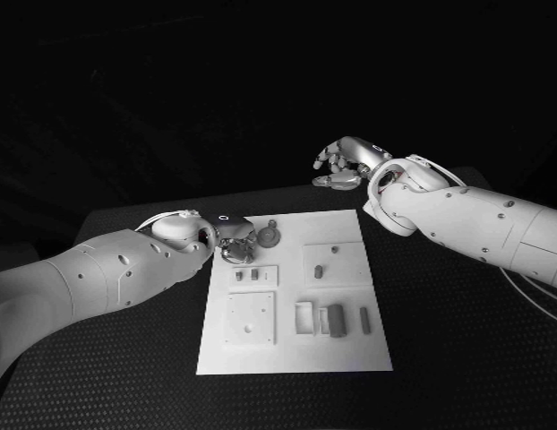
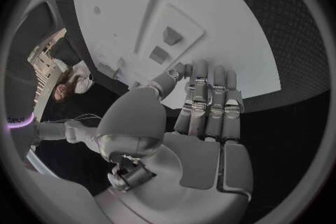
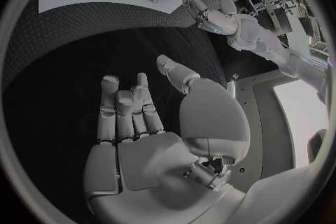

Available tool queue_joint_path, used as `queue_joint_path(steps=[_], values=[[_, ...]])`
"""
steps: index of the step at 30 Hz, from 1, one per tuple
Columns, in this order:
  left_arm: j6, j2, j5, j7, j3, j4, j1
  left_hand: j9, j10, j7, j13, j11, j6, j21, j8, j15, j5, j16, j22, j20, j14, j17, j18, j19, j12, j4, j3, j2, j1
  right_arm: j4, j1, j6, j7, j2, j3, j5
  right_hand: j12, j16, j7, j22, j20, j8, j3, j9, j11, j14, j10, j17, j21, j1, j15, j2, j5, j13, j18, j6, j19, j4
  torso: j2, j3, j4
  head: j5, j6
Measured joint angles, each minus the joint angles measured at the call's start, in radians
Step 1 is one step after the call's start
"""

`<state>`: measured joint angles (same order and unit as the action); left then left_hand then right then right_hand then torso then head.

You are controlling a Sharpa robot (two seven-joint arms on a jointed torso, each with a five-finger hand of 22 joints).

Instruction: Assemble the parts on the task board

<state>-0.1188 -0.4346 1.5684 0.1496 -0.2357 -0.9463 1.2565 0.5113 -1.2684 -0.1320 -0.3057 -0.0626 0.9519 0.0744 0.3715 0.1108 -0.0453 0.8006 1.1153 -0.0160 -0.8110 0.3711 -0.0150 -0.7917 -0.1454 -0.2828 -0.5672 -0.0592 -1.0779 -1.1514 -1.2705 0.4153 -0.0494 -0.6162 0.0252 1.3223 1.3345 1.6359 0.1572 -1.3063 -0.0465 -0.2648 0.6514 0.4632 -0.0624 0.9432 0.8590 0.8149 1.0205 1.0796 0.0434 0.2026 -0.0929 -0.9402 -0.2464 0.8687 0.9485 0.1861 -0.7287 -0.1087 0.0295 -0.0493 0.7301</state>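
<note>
**Task board and its parts**

The task board [image 1: 292, 354] is a white rectangular plate lying flat. A round part [image 1: 269, 237] lies near its far left corner. Toward the board's middle sit a small plate with two raised grey blocks and a square block [image 1: 329, 263]. Nearer the board's front edge are a larger square plate [image 1: 251, 318] and several grey parts [image 1: 336, 320].

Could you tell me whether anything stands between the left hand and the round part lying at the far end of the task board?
Nothing visible does. The left hand is at the task board's far left corner, and the round part lies just beside its fingers, with bare white plate between them. The right hand hangs off beyond the board, over the black table.
</note>
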Motion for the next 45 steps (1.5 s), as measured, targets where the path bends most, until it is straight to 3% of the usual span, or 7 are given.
queue_joint_path(steps=[15,16,19,20,28,35,45], values=[[-0.011,-0.001,-0.007,0.001,-0.001,0.0,-0.001,0.0,0.0,0.0,0.0,0.0,0.0,0.0,-0.004,0.0,0.001,0.0,0.0,0.0,0.0,0.0,0.0,0.0,0.0,-0.002,-0.002,0.0,0.0,0.0,0.0,-0.002,0.0,-0.001,0.0,0.0,0.0,0.0,0.0,0.0,0.0,0.0,0.0,0.0,0.0,0.0,0.0,0.0,0.0,0.0,0.0,0.0,0.0,0.0,0.0,0.0,0.0,0.0,0.0,0.0002,0.0002,0.002,0.001],[-0.014,-0.001,-0.01,0.002,-0.001,0.001,-0.002,0.0,0.012,0.0,0.002,-0.012,0.0,-0.002,-0.009,0.0,-0.002,-0.007,0.0,0.0,0.0,0.0,0.0,0.0,0.013,-0.002,-0.002,0.004,-0.004,0.0,0.0,-0.002,0.0,-0.001,0.0,0.0,0.0,0.0,0.0,0.0,0.0,0.0,-0.002,-0.001,0.0,0.0,0.0,0.0,0.0,0.0,0.0,0.0,0.0,0.0,0.0,0.0,0.0,-0.002,0.0,0.0001,0.0002,0.002,0.001],[-0.019,-0.002,-0.018,0.002,-0.002,0.001,-0.003,-0.005,0.023,-0.006,0.006,-0.023,-0.013,-0.004,-0.017,0.0,-0.005,-0.011,-0.001,0.0,0.0,0.0,0.0,0.0,0.023,-0.002,-0.002,0.017,0.001,0.0,0.0,-0.002,0.0,-0.001,0.0,0.0,0.0,0.0,0.0,-0.001,0.0,0.0,-0.003,-0.001,0.0,0.0,0.0,0.0,0.0,0.0,0.0,0.0,0.0,0.0,0.0,0.0,0.0,-0.003,0.0,0.0001,0.0002,0.002,0.001],[-0.021,-0.002,-0.02,0.002,-0.002,0.002,-0.003,-0.007,0.031,-0.011,0.008,-0.027,-0.018,-0.004,-0.021,0.0,-0.01,-0.011,-0.002,-0.002,0.0,0.0,0.0,0.002,0.027,-0.002,-0.002,0.033,0.003,0.0,0.0,-0.002,0.0,-0.001,0.0,0.0,0.0,0.0,0.0,-0.001,0.0,0.0,-0.003,-0.001,0.0,0.0,0.0,0.0,0.0,0.0,0.0,0.0,0.0,0.0,0.0,0.0,0.0,-0.003,0.0,0.0001,0.0002,0.002,0.001],[-0.03,-0.002,-0.031,-0.003,-0.003,0.007,-0.004,-0.02,0.05,-0.025,0.01,-0.036,-0.047,-0.004,-0.039,0.0,-0.008,-0.022,-0.01,-0.004,0.0,0.002,0.0,0.004,0.041,0.01,0.004,0.098,0.017,-0.001,0.0,-0.002,-0.001,-0.002,0.0,0.0,0.0,0.0,0.0,-0.001,0.0,0.0,-0.003,-0.002,0.0,0.0,0.0,0.0,0.0,0.0,0.0,0.0,0.0,0.0,0.0,0.0,0.0,-0.003,0.0,-0.0004,-0.0001,0.003,0.002],[-0.033,-0.004,-0.034,-0.012,-0.003,0.008,-0.004,-0.021,0.05,-0.028,0.01,-0.036,-0.05,-0.004,-0.043,0.0,-0.008,-0.022,-0.012,-0.004,0.0,0.004,0.0,0.004,0.042,0.013,0.001,0.117,0.017,-0.001,0.0,-0.002,-0.001,-0.003,0.0,0.0,0.0,0.0,0.0,-0.001,0.0,0.0,-0.003,-0.002,0.0,0.0,0.0,0.0,0.0,0.0,0.0,0.0,0.0,0.0,0.001,0.0,0.0,-0.003,0.0,-0.0005,-0.0002,0.004,0.001],[-0.041,-0.007,-0.037,-0.018,-0.003,0.009,-0.004,-0.022,0.054,-0.032,0.01,-0.039,-0.054,-0.004,-0.043,0.0,-0.008,-0.027,-0.014,-0.007,0.0,0.006,0.0,0.007,0.042,0.018,0.001,0.128,0.017,0.0,0.0,-0.002,-0.002,-0.003,0.0,0.0,0.0,0.0,0.0,-0.001,-0.004,0.0,-0.003,-0.003,0.0,0.0,0.0,0.0,0.0,0.0,0.0,0.0,0.0,0.0,0.001,0.0,-0.004,-0.003,0.0,-0.0004,-0.0003,0.003,0.002]])
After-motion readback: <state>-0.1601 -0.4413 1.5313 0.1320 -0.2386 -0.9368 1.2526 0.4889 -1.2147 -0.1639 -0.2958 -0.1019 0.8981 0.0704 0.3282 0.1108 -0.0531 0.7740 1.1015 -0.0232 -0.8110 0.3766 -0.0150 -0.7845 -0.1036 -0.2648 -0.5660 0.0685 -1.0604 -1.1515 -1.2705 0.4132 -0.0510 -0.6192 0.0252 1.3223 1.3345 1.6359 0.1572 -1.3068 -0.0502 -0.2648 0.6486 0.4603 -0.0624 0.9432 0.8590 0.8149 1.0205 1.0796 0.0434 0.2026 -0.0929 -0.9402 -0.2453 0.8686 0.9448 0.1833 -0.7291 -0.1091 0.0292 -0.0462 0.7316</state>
